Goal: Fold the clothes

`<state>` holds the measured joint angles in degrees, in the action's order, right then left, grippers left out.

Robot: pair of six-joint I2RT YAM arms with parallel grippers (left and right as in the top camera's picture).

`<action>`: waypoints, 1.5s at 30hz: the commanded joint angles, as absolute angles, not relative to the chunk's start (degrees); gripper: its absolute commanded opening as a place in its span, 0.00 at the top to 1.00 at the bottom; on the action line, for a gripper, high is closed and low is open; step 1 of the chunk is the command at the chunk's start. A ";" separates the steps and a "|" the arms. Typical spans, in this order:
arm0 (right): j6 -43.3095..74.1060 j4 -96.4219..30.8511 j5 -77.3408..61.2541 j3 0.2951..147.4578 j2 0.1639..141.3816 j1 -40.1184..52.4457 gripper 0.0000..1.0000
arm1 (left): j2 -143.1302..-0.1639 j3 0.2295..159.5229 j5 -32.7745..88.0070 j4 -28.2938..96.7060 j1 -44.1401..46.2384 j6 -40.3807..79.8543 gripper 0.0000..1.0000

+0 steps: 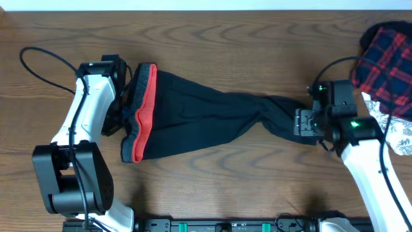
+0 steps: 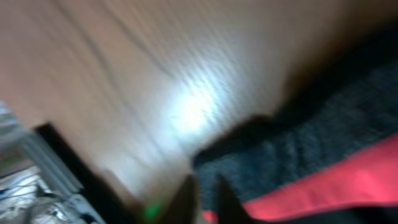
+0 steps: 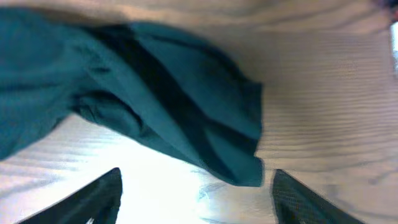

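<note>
Trousers [image 1: 193, 119] lie stretched across wooden table [image 1: 225, 51]; waistband [image 1: 147, 109] edged bright red.

Trousers [image 1: 193, 116] lengthwise across table [image 1: 225, 183]

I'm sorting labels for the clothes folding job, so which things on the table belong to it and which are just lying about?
Part of the job:
- black trousers with the red-edged waistband

Just lying about:
- red-and-black plaid garment
- white floral-print cloth
</note>
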<state>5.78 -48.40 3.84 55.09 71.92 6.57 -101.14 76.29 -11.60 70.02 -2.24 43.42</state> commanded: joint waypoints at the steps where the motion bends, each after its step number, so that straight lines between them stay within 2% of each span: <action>1: 5.93 -47.97 0.51 55.00 74.94 6.44 0.19 | -100.95 76.05 0.45 67.90 -1.39 38.94 0.94; 5: 5.93 -45.65 -2.66 55.00 76.53 6.59 0.16 | -100.95 76.07 3.62 63.16 3.55 32.64 0.94; 9: 5.21 -45.06 -3.29 55.00 76.51 6.63 0.14 | -100.95 76.05 -1.19 61.58 9.15 30.46 0.93; 10: 5.04 -45.15 -3.29 55.00 76.51 6.63 0.14 | -100.97 76.05 -3.66 61.63 10.41 30.44 0.91; 13: 4.60 -45.39 -3.25 55.00 76.51 6.61 0.14 | -101.49 76.05 -8.73 61.56 14.20 30.44 0.77; 26: 4.60 -45.58 -3.27 55.00 76.51 6.61 0.16 | -113.10 75.85 -10.09 57.87 16.32 28.05 0.76; 30: 4.14 -45.54 -3.31 55.00 76.53 6.61 0.23 | -115.37 75.85 -9.72 56.80 16.32 28.08 0.76; 33: 4.14 -45.06 -3.36 55.00 77.38 6.63 0.33 | -115.87 75.85 -9.69 56.27 16.32 28.10 0.76; 36: 4.16 -44.03 -3.36 54.92 79.85 6.70 0.64 | -115.87 75.85 -9.72 55.96 16.32 28.12 0.76; 38: 4.16 -42.50 -3.33 54.74 82.56 6.72 0.78 | -115.87 75.85 -9.67 55.99 16.32 28.12 0.76; 45: 4.16 -36.27 -3.36 54.70 92.84 6.72 0.80 | -115.87 75.85 -9.67 56.01 16.32 28.12 0.76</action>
<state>4.32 -37.15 -3.09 55.00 90.17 6.57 -115.42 76.25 -9.02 55.83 16.56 28.45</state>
